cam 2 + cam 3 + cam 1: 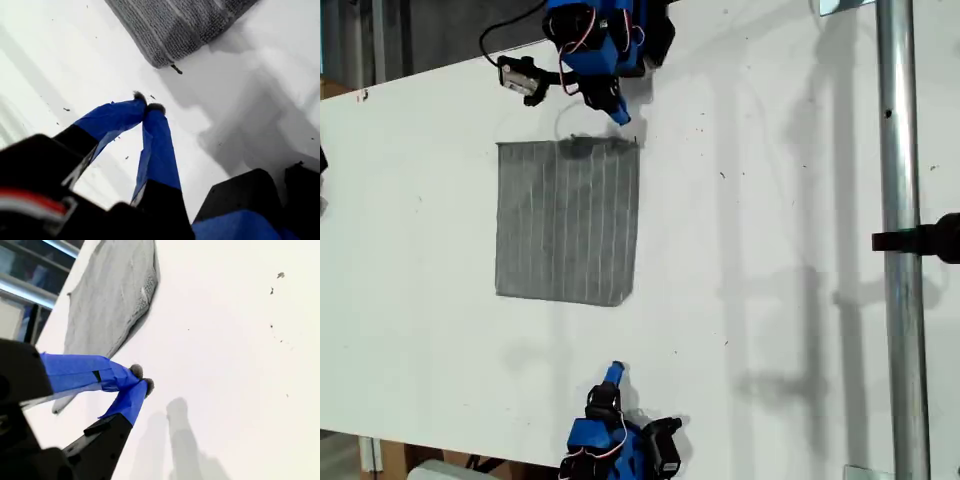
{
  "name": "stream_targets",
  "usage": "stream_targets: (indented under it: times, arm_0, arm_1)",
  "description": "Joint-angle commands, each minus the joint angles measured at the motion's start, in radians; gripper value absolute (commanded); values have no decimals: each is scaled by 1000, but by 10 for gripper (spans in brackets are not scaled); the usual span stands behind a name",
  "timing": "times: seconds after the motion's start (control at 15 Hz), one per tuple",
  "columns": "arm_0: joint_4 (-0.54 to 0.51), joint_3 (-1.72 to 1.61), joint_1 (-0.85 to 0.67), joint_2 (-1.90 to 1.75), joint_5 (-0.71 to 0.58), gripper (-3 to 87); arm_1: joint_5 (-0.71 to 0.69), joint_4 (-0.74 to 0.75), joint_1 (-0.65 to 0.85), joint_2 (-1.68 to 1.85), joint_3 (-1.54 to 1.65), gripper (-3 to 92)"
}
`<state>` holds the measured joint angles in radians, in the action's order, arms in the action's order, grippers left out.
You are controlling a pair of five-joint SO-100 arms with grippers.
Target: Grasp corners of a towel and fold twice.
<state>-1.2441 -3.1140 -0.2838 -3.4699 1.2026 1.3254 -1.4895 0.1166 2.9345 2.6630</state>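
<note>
The towel lies flat and unfolded on the white table, between the two arms. My first gripper is closed and empty, near a towel corner without touching it. My second gripper is likewise closed on nothing, just beside the towel's edge.
</note>
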Motion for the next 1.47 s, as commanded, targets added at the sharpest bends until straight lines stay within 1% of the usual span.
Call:
stream_targets:
  times: [0.0,0.13,0.2,0.33,0.4,0.6,0.67,0.93,1.13,1.4]
  arm_0:
    - [15,-6,8,-6,12,-29]
    - [15,-6,5,-6,12,-29]
    - [15,-6,3,-6,14,-29]
    - [15,-6,5,-6,14,-29]
    - [15,-6,6,-6,14,-29]
    - [15,-6,8,-6,14,-29]
    - [15,-6,9,-6,14,-29]
    - [15,-6,11,-6,14,-29]
    - [15,-6,11,-6,14,-29]
    - [14,-6,11,-6,14,-29]
  arm_1:
    - [2,-18,-17,-117,-209,-2]
    - [-28,-8,-54,-311,-385,2]
    - [-81,-6,-58,-397,-468,43]
    - [-172,-38,-31,-472,-571,169]
    - [-241,-48,-11,-472,-594,270]
    - [-334,-75,8,-548,-589,339]
    - [-341,-69,6,-603,-560,342]
    - [-339,101,6,-709,-357,332]
    - [-344,224,81,-730,-249,329]
    - [-370,304,209,-739,-189,326]
